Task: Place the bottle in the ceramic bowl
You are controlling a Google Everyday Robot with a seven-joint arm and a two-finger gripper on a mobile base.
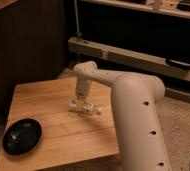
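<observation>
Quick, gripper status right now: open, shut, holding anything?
Gripper: down at the bottle, which lies on the wooden table; slightly open and closing; whether it grips yet cannot be told.
</observation>
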